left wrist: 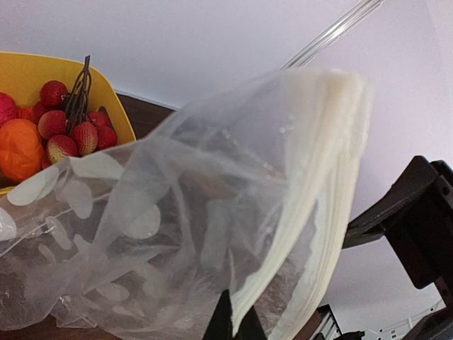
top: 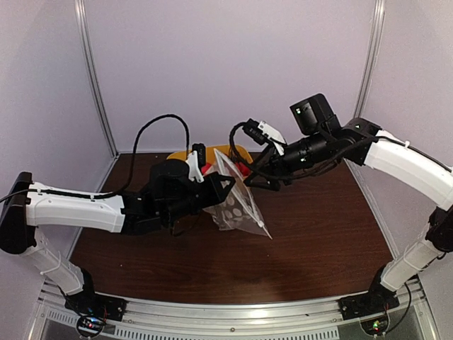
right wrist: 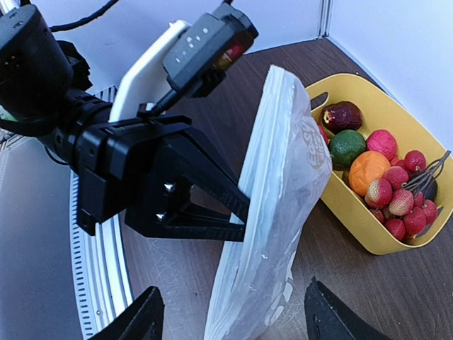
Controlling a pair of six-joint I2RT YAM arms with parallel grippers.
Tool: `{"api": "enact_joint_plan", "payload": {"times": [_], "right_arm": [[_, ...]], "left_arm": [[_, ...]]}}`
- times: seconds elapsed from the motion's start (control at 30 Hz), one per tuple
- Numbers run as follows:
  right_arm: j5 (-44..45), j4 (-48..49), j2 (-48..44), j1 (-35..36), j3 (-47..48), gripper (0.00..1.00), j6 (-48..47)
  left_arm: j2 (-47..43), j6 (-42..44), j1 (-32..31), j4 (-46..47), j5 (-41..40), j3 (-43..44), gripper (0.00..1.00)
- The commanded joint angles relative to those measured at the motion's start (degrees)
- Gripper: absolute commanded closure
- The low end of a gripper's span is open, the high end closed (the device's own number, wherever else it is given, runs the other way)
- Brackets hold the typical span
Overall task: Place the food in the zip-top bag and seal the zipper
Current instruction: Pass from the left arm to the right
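Note:
The zip-top bag (top: 237, 202), clear with white dots, hangs upright above the brown table. My left gripper (top: 230, 185) is shut on the bag's rim (left wrist: 237, 322) and holds it up. The zipper (left wrist: 340, 177) runs as a thick whitish strip along the bag's edge. My right gripper (right wrist: 230, 312) is open, its fingers (right wrist: 141, 315) set wide on either side of the bag (right wrist: 276, 212) without touching it. The food (right wrist: 368, 170) lies in the yellow tub (right wrist: 354, 227) beyond the bag: an orange piece, a green one, a dark purple one and a bunch of red berries (left wrist: 64, 127).
The yellow tub (top: 180, 154) sits at the back of the table by the rear wall, partly hidden behind both arms. White walls and metal frame posts (top: 95, 78) enclose the table. A metal rail (top: 233, 315) runs along the near edge.

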Motion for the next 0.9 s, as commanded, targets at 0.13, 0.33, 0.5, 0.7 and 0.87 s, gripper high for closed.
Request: {"api": "enact_joint_plan", "payload": {"times": [0.13, 0.33, 0.5, 0.7, 0.87], "right_arm": [[10.99, 3.37, 0.08, 0.55, -3.87, 0.34, 4.77], [18.09, 4.76, 0.73, 0.49, -3.59, 0.48, 5.99], [18.67, 4.56, 0.89, 0.78, -3.16, 0.42, 5.98], [24.61, 4.33, 2.00, 2.43, -2.26, 0.45, 5.09], [27.97, 3.07, 2.28, 6.39, -0.76, 0.43, 3.19]], "left_arm": [[1.70, -0.99, -0.21, 9.60, 1.72, 1.70, 1.00], [2.21, -1.13, -0.22, 10.64, 3.01, 1.64, 1.00], [2.27, -1.36, -0.22, 10.69, 3.52, 1.37, 1.00], [2.91, -1.99, -0.29, 11.25, 2.99, 1.57, 1.00], [3.11, -1.93, -0.23, 10.56, 1.65, 2.17, 1.00]]}}
